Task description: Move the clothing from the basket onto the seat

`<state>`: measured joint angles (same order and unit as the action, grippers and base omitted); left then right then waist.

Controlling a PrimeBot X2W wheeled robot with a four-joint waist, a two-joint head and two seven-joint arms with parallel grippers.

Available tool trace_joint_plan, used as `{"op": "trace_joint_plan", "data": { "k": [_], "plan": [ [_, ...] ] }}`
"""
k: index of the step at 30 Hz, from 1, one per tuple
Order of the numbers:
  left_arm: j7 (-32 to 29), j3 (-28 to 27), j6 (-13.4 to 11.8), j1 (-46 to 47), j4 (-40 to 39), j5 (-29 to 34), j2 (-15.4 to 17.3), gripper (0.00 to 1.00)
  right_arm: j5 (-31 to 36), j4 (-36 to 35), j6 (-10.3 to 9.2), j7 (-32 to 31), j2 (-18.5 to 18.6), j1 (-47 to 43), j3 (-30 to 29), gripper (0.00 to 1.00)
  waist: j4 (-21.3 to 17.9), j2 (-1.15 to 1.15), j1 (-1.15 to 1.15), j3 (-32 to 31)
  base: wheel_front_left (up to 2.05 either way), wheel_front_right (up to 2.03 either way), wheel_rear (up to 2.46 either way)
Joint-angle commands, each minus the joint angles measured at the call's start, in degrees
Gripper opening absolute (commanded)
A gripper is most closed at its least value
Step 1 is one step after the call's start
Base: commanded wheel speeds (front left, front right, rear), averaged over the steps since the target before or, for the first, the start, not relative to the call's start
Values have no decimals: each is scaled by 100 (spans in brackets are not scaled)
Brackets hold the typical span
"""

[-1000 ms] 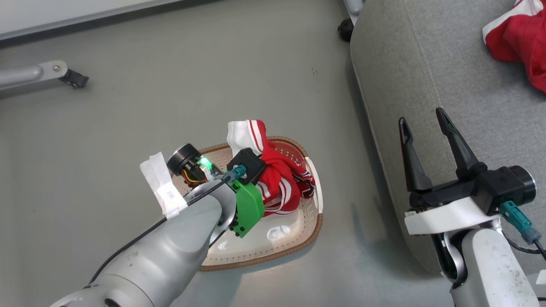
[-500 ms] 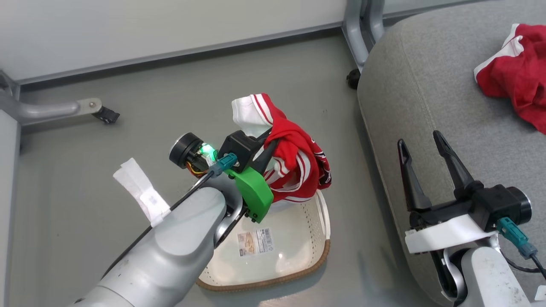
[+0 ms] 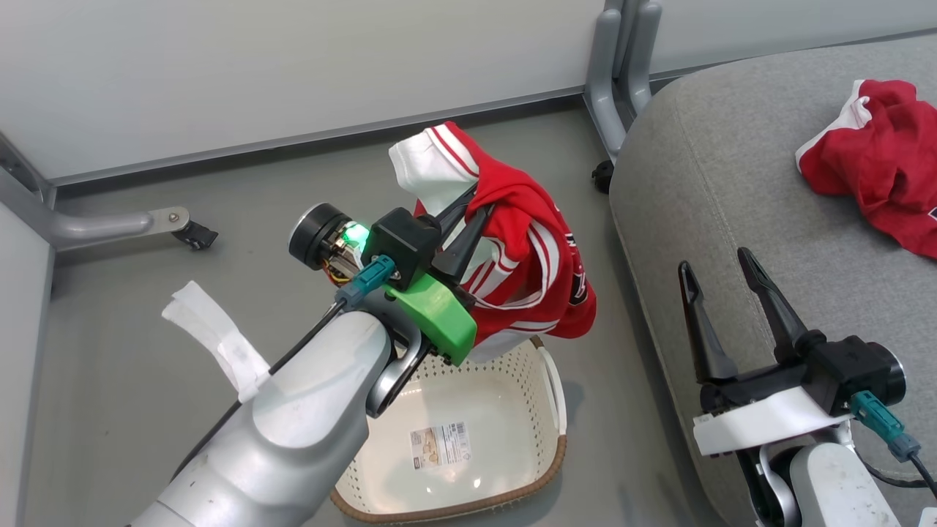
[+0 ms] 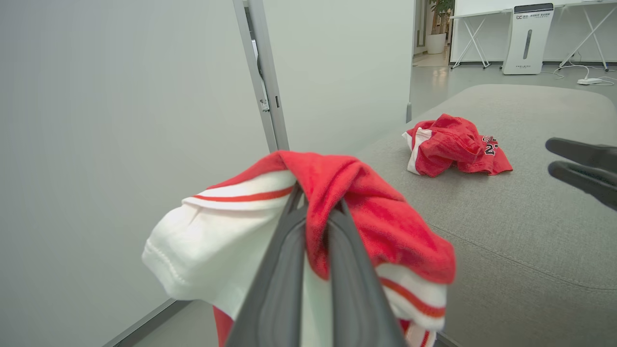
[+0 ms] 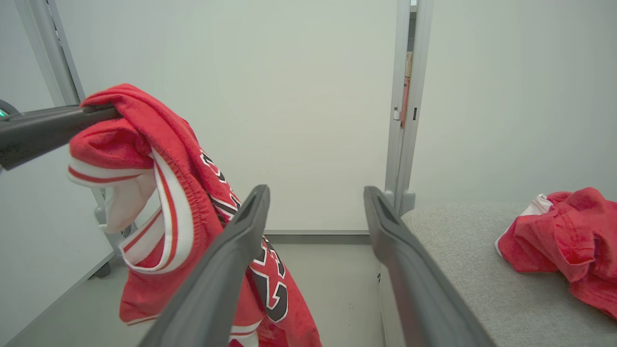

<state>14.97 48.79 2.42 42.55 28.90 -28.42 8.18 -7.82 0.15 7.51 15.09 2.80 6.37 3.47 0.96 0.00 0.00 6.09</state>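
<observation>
The left end effector (image 3: 479,205) is closed tight on a fold of the red garment (image 3: 527,256), which a second ago was lying in the basket (image 3: 545,380). Now this garment hangs free in the air above the basket's far end, and the basket is empty, its label sticker (image 3: 439,446) uncovered. The other red garment (image 3: 871,183) lies already on the seat (image 3: 732,183). The right end effector (image 3: 715,261) is wide open over the seat's edge and holds nothing. I judge that only the right end effector's grasp of the hanging garment, the carry to the seat and the release are left.
</observation>
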Motion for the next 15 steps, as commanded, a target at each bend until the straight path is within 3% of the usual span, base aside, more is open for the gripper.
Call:
{"op": "trace_joint_plan", "data": {
  "k": [1, 15],
  "plan": [
    [31, -24, -36, -85, -76, 49, 33, 0, -30, -14, -4, 11, 18, -113, -2, 100, -8, 0, 0, -39, 0, 0, 0],
    [-41, -28, -106, 44, -517, 31, 57, 0, -72, -58, -4, 11, 18, -228, 36, 100, -25, 0, 0, -191, 0, 0, 0]
  ]
}}
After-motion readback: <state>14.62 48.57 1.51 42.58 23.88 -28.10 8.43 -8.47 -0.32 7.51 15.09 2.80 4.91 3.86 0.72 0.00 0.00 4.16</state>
